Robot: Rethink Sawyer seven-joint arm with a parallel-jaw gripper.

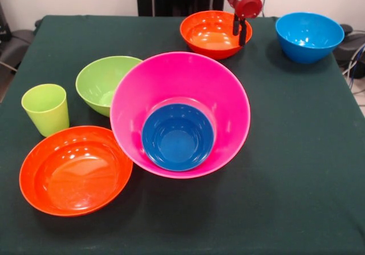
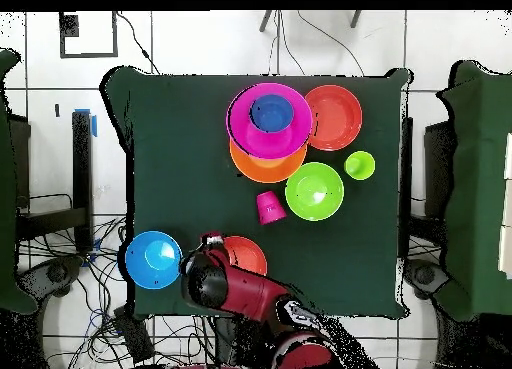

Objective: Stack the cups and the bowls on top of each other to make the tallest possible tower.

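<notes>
- The hand (image 1: 240, 31), its two dark fingers seemingly a little apart and empty, hangs directly above the right inner rim of the red-orange bowl (image 1: 208, 35).
- The light blue bowl (image 1: 308, 36) sits well apart.

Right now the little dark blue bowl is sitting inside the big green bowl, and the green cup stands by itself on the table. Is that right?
Not quite. The little dark blue bowl sits inside the big pink bowl, not the green one. The green bowl has nothing in it that I can see. The front view shows this plainly. The green cup does stand by itself on the table.
</notes>
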